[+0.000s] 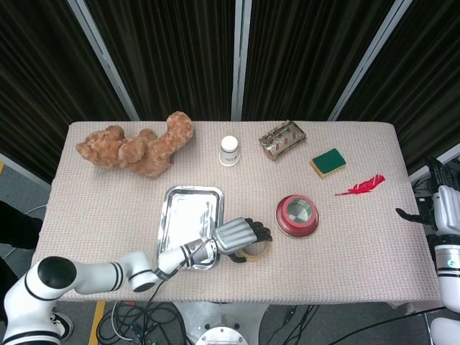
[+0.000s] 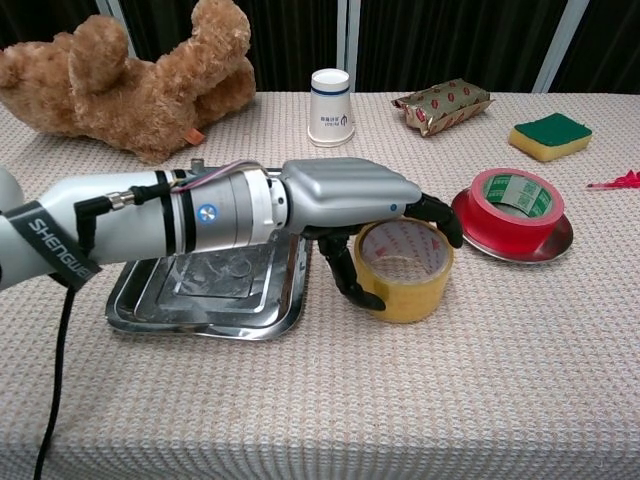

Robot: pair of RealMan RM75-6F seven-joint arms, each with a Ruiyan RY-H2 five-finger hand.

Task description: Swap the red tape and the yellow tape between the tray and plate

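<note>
A: Yellow tape sits flat on the tabletop, between the tray and the plate that carries the red tape.

B: And the left hand?

A: Draped over that roll, fingers curling across the far rim, thumb on the near wall; whether the grip is firm I cannot tell.

B: The right hand?

A: Well apart, off the tabletop edge, holding nothing, fingers spread. Left is far nearer.
</note>
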